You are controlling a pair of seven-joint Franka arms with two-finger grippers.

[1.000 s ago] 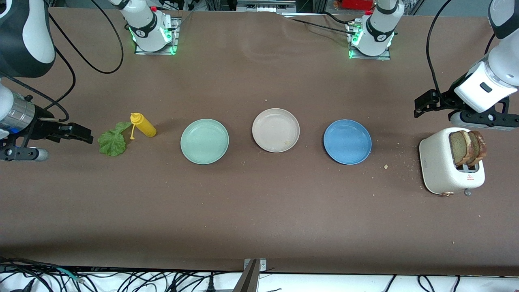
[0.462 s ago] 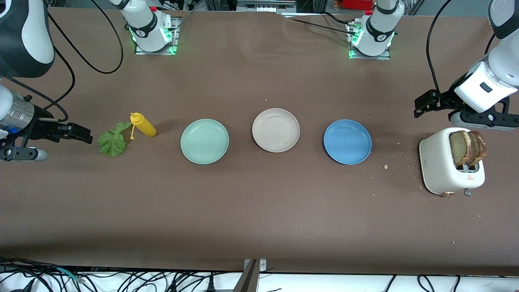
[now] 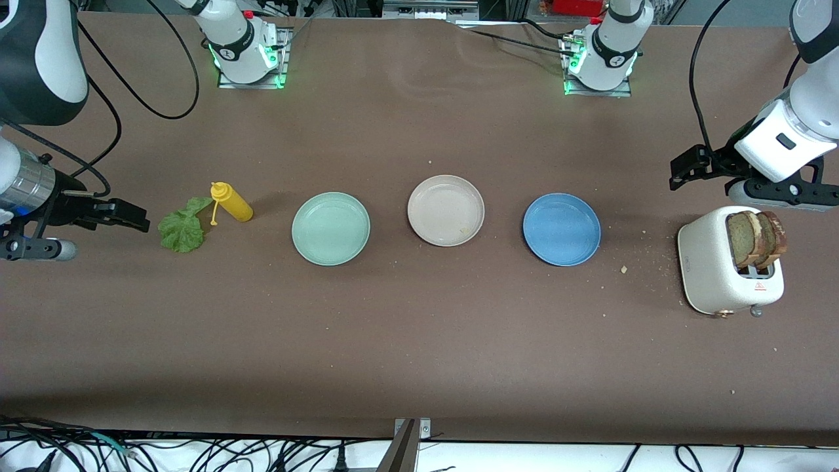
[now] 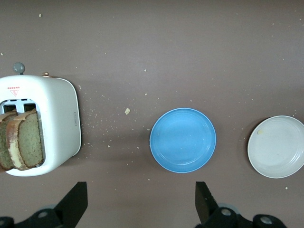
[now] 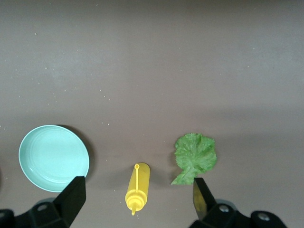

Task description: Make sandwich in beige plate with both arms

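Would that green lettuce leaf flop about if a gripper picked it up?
Probably. The lettuce leaf looks thin and crinkly, lying flat on the table, so it would likely droop. It also seems very light and might tear if pinched hard.

Brown matte tabletop (image 3: 419, 341) fills nearly the whole front view, evenly lit, crumbs scattered on it. A tangle of black cables (image 3: 196, 452) lies on a white surface just below the tabletop's nearest edge. A metal bracket (image 3: 409, 442) sits at that edge's middle.
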